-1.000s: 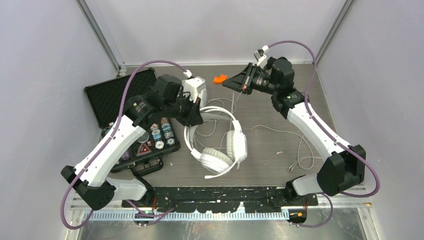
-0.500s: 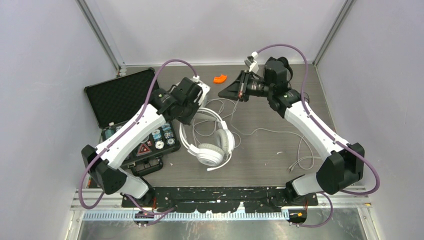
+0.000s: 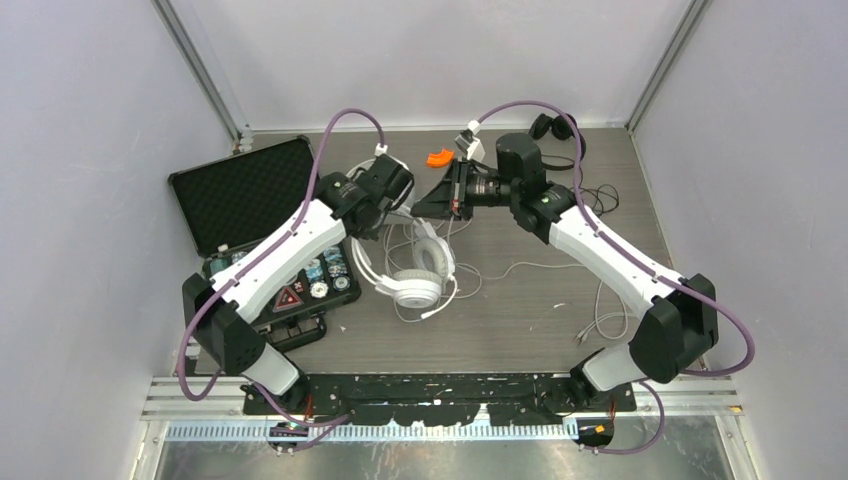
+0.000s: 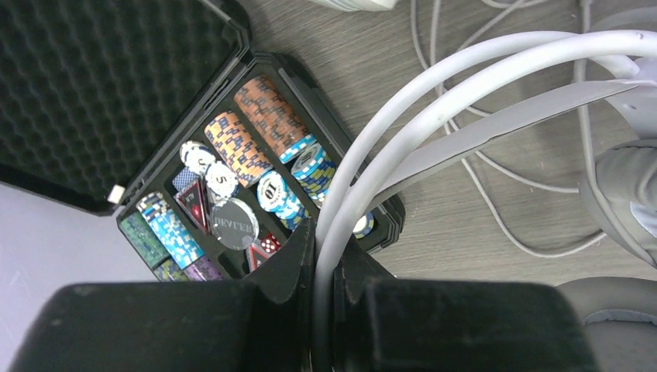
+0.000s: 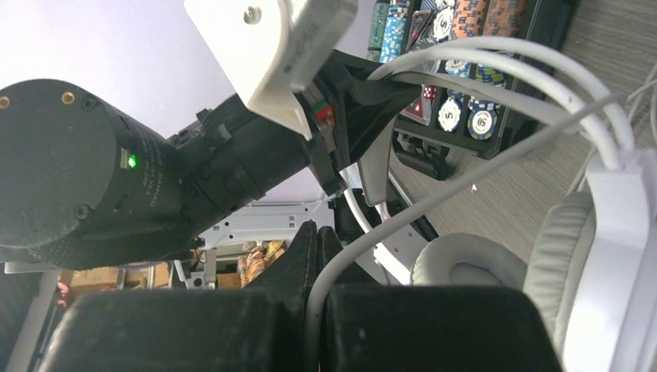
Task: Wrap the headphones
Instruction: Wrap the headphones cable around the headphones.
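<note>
Near the middle of the table (image 3: pixel 520 300), toward its far edge, the white headphones (image 3: pixel 415 282) are held between both arms. They appear to hang with the ear cups low, though contact with the surface cannot be ruled out.

The winding step is judged to be just opening: the headset is secured and the cord taken up, but no turns are seen on the band. Loose white cord is spread across the surface toward the right edge.

The left gripper (image 4: pixel 324 246) is pressed together on the headband (image 4: pixel 434 85), which is pinched between its fingers. The right gripper (image 5: pixel 316 242) is likewise closed, with the white cable (image 5: pixel 465 182) nipped between its fingertips, close beside the left one.

The next move is expected to call for the cable to be carried round the band or cups while the headset is kept steady and the slack drawn in without snagging.

A black headset (image 3: pixel 556 126) lies at the far right corner, and an open poker-chip case (image 3: pixel 250 200) is set by the left edge.
</note>
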You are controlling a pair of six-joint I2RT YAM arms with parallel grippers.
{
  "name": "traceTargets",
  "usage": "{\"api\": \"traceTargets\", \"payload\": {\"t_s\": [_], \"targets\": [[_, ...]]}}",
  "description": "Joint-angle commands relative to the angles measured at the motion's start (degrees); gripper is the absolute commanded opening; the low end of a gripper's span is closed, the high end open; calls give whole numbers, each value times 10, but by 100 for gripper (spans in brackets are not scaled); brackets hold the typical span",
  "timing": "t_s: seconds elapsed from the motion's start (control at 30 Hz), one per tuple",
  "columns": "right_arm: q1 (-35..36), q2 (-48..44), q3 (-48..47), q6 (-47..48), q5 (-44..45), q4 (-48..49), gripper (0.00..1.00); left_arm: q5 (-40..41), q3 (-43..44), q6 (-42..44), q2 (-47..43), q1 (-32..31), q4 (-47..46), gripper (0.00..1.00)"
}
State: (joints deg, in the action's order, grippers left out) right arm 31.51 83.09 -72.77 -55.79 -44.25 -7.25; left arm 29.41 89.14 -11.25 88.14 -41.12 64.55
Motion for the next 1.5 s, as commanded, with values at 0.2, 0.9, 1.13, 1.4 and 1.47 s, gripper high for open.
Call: {"api": "traceTargets", "payload": {"t_s": [0.2,0.9,1.13,1.4,1.47], "targets": [[31,10,-49,-42,9,70,3,58,5,-99,-34,60,-88,0],[82,36,-90,-21,69,51,3,71,10,-138,-26,114,-145,0],[119,56,-94,5,114,32,7,10,12,-212,-32,137,-160,0],[165,27,-103,132,232,-59,7,-51,-16,-292,-60,157,-222,0],[177,16,-90,168,270,-59,7,-65,-21,-316,-70,161,-235,0]]}}
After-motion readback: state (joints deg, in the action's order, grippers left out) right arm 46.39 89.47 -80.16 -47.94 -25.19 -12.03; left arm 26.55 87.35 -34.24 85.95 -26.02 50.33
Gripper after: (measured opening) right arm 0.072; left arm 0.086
